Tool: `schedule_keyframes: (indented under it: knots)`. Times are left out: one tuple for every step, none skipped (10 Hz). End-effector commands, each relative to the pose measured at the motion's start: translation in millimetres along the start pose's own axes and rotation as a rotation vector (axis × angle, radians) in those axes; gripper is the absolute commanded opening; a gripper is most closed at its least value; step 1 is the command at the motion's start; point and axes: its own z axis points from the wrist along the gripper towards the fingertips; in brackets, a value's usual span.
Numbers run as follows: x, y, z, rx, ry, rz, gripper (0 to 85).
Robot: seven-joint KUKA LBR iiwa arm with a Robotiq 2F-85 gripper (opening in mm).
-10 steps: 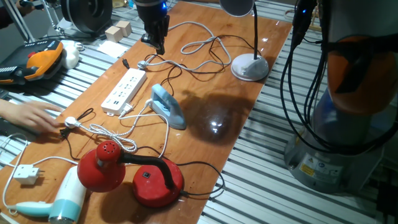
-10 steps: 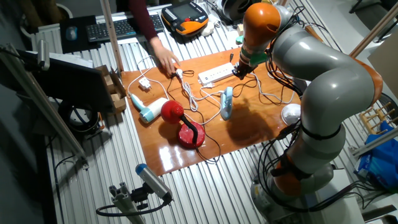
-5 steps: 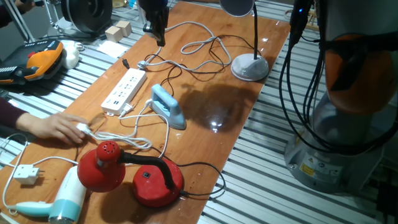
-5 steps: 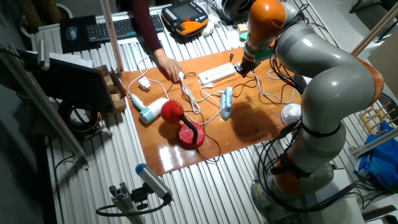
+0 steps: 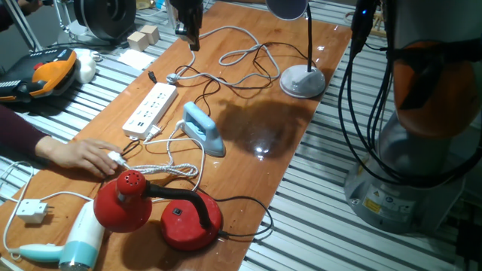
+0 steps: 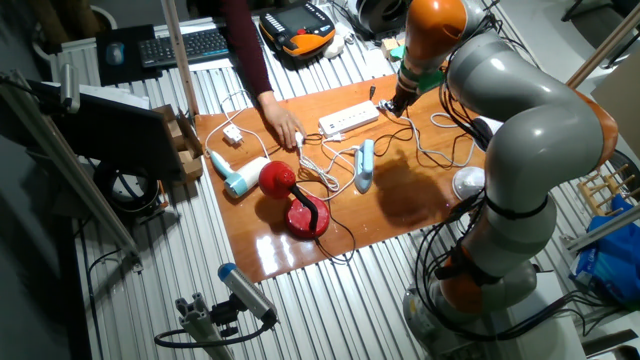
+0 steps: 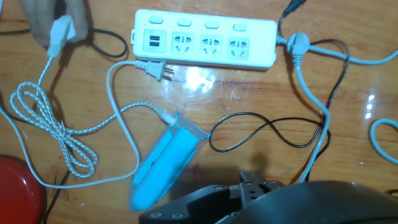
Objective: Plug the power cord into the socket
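The socket is a long white power strip (image 5: 151, 109) lying flat, also in the other fixed view (image 6: 348, 118) and the hand view (image 7: 205, 46). The light-blue iron (image 5: 205, 129) (image 7: 165, 162) lies just in front of it. Its braided power cord (image 7: 43, 121) loops left to a small white plug (image 7: 59, 31) (image 5: 114, 158) held in a person's hand (image 5: 86, 156) (image 6: 285, 130). My gripper (image 5: 193, 44) (image 6: 400, 105) hangs above the far end of the strip, looks shut and holds nothing. Its dark body fills the bottom of the hand view.
A smooth white cord's plug (image 7: 158, 70) lies against the strip. A black cord (image 7: 267, 134) crosses beside the iron. A red lamp (image 5: 124, 199), a hair dryer (image 5: 75, 241), a boxy white plug (image 5: 32, 211) and a white lamp base (image 5: 303, 81) stand on the wooden table (image 5: 256, 128).
My gripper has risen and drawn back from the strip. The person's hand has dragged the braided cord's plug along the table toward the red lamp.
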Motion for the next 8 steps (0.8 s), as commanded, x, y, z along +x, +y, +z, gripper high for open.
schedule_keyframes:
  knots:
    - [-2.5, -1.1, -2.7, 0.005, 0.005, -0.004, 0.0]
    - [-5.0, -4.2, -6.2, 0.008, 0.007, -0.008, 0.0]
    - [-9.3, -7.6, -7.7, 0.010, 0.011, -0.016, 0.0]
    - [-10.6, -8.1, -5.9, 0.010, 0.013, -0.019, 0.0]
    - [-11.3, -8.3, -5.0, 0.012, 0.008, -0.018, 0.0]
    - [-12.4, -8.1, -4.9, 0.019, 0.005, -0.018, 0.0]
    - [-12.7, -8.1, -4.8, 0.023, 0.005, -0.021, 0.0]
    - [-12.5, -9.1, -5.1, 0.026, 0.002, -0.026, 0.0]
